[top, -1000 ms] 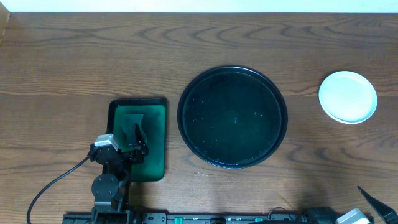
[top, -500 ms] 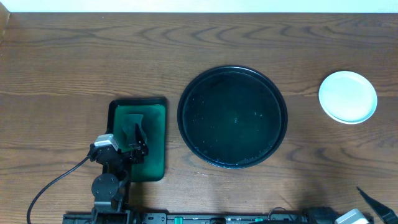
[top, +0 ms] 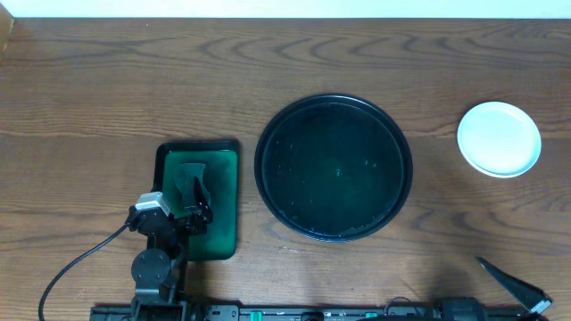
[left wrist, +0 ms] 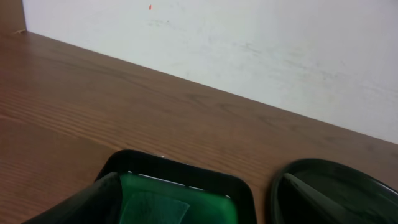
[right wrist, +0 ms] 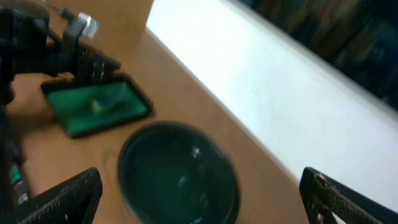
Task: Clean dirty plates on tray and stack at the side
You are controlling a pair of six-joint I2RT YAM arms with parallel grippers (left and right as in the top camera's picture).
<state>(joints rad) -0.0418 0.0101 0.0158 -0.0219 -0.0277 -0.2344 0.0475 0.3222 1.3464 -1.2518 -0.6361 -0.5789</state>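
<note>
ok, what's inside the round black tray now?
No plates: the tray holds only faint specks on its glossy floor. A white plate sits on the table to its right; anything under it is covered.

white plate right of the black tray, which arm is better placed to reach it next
Right, likely: the white plate sits far right, nearer the right fingers; the left fingers hang over the green tray.
</note>
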